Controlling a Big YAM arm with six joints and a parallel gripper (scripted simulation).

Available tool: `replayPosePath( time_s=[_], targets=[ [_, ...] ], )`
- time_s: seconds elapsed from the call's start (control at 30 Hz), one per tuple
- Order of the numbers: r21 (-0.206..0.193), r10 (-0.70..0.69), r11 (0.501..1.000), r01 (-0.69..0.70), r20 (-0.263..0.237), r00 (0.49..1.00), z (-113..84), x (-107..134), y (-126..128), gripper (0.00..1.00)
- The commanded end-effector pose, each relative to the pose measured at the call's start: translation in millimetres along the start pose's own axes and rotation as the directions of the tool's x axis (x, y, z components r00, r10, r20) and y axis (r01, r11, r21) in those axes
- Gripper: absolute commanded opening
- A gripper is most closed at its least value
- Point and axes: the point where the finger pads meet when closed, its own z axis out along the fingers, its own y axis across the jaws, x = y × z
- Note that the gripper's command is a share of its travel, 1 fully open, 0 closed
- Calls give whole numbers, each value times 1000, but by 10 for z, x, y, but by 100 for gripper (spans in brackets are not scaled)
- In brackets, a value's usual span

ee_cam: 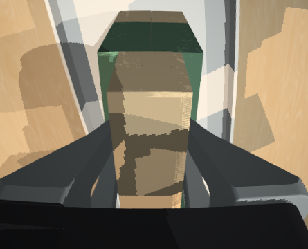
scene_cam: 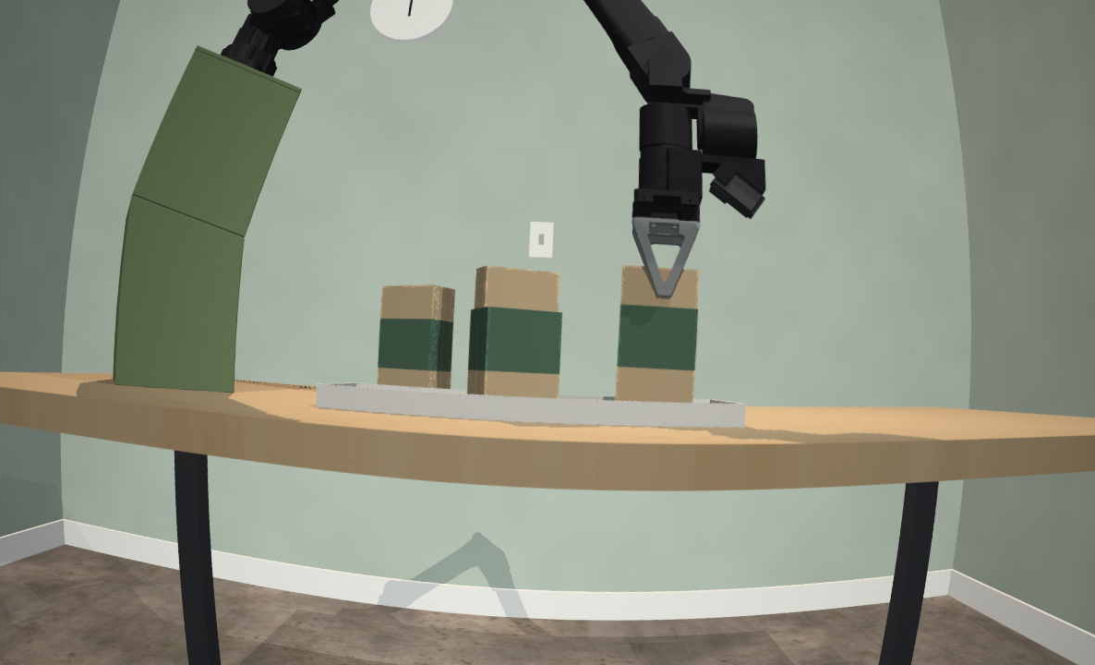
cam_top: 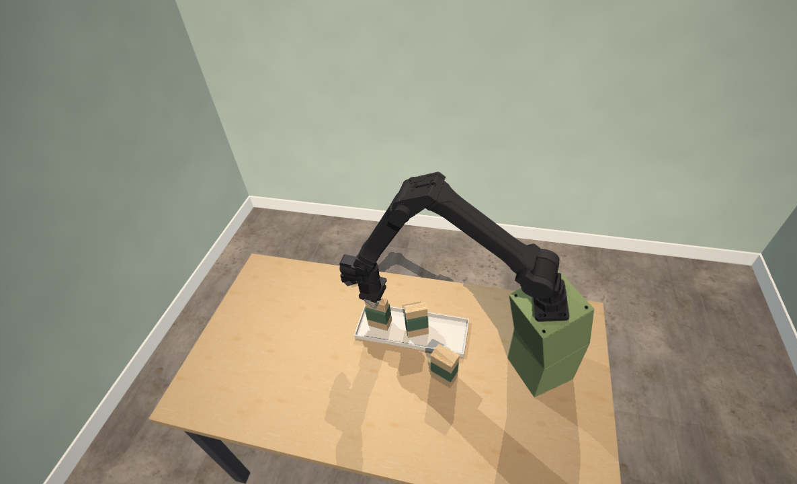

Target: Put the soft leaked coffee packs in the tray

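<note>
My gripper (cam_top: 373,303) (scene_cam: 664,291) (ee_cam: 150,125) points down and is shut on the top part of a tan coffee pack with a green band (cam_top: 378,316) (scene_cam: 657,338) (ee_cam: 150,38). This pack is upright over the far-left end of the white tray (cam_top: 451,331) (scene_cam: 535,408) as the top view shows it. Its lower end is down at rim height; the rim hides whether it touches the tray floor. A second pack (cam_top: 415,323) (scene_cam: 521,340) stands upright in the middle of the tray. A third pack (cam_top: 444,368) (scene_cam: 406,344) stands on the table, just outside the tray's near long side.
The green pedestal (cam_top: 548,355) (scene_cam: 179,247) with the arm's base stands on the wooden table (cam_top: 257,361) (scene_cam: 865,426), to the right of the tray in the top view. The middle pack stands a small gap from the held one.
</note>
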Motion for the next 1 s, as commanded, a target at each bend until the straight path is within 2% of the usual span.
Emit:
replayPosePath(
  time_s=[0.0,0.97],
  targets=[
    [-1,-8,1000,8,35,999,53,-232,66,26],
    [0,-10,1000,10,41,999,36,-258,68,26]
  ],
)
